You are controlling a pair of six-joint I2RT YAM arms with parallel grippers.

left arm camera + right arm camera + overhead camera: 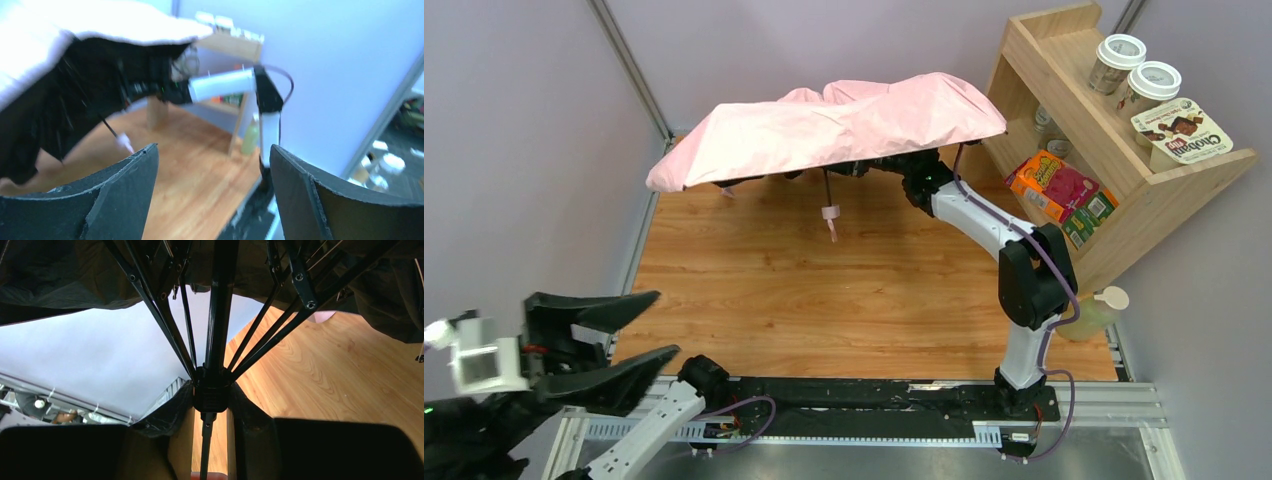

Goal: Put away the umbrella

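Umbrella [834, 130]: fully open, pink canopy spread roughly level, raised in the air just beside the shelf [1024, 70], with its rim near the shelf's top corner. It is clear of the bench [824, 300], and the strap [831, 216] dangles free beneath. It is not yet folded, so the task looks to be at an early stage.

Right tool [210, 432]: clenched on the shaft [220, 315], just under the runner [212, 390] where the ribs [165, 325] gather. Judgement: a grip at the hub keeps the wide canopy balanced and leaves the runner within reach for collapsing.

Left tool [664, 322]: released, jaws spread wide, nothing between them. It sits well apart from the shelf, at the opposite near corner, past the bench edge. Its camera faces the canopy's dark underside. It is likely standing ready to come in and work the runner or fabric, since one arm cannot both hold and close.

Risk: with the rim so close to the shelf, a swing that way could brush the cups [1118, 55] and boxes [1059, 185] on it. The fabric looks thin and will probably sag and slip once the ribs fold.
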